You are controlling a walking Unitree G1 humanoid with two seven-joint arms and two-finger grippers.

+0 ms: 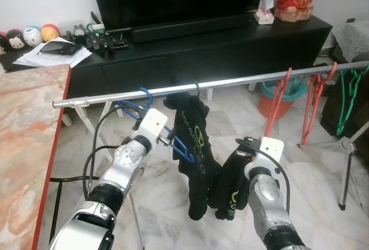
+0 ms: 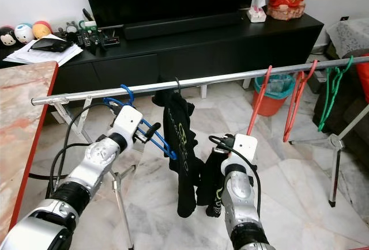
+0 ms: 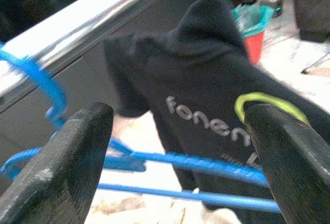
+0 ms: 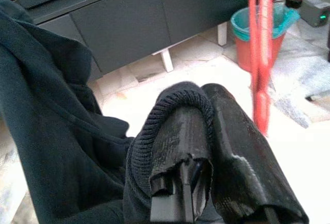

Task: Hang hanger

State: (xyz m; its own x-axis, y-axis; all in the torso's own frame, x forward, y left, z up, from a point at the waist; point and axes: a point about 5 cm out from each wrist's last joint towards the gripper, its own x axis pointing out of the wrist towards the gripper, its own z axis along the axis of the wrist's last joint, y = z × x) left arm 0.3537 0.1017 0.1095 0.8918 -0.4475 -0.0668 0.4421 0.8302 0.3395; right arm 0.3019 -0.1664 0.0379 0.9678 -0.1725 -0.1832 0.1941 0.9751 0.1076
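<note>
- The blue hanger (image 1: 167, 135) hung by its hook on the rail (image 1: 230, 82), left of the black garment (image 1: 193, 146).
- We found the left gripper (image 3: 175, 157) released around its bars, likely freeing it.
- The right gripper (image 4: 206, 131) was clenched on a garment hem, presumably steadying it.

Black garment (image 1: 196, 146) hides its own hanger; blue hanger's (image 3: 56, 95) hook blurred; green hangers (image 1: 349, 97) cut off at edge.
</note>
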